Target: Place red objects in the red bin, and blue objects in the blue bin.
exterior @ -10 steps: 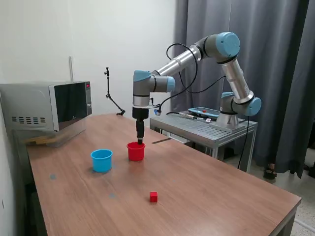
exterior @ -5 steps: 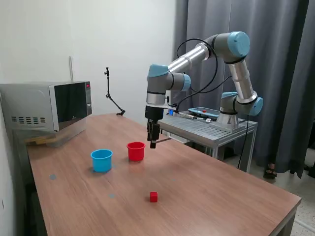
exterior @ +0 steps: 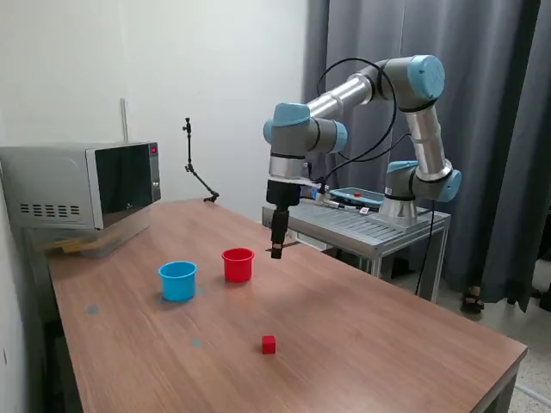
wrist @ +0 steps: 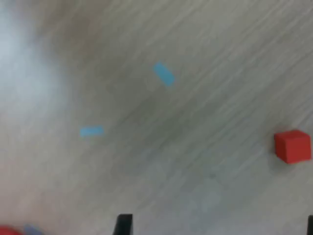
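One of the red objects, a small red cube [exterior: 269, 344], lies on the table nearer the camera than the cups, and it also shows in the wrist view [wrist: 292, 146]. The red bin [exterior: 238, 264] and the blue bin [exterior: 177, 280] stand side by side mid-table. My gripper [exterior: 276, 250] hangs well above the table at the exterior view's right of the red bin. The wrist view shows the gripper [wrist: 216, 228] open, its fingertips [wrist: 123, 224] wide apart with only bare wood between them. The blue objects are out of view, and what lies inside the cups is hidden.
A microwave [exterior: 82, 185] sits at the table's back on the exterior view's left. A metal cart [exterior: 362, 224] carrying the arm's base stands behind the table. Two blue tape marks [wrist: 164, 74] are stuck on the wood. The table's edge [exterior: 508, 357] is on the exterior view's right.
The gripper has swung from over the red bin toward the exterior view's right and now hangs beside it. The cups and the red cube have stayed put.
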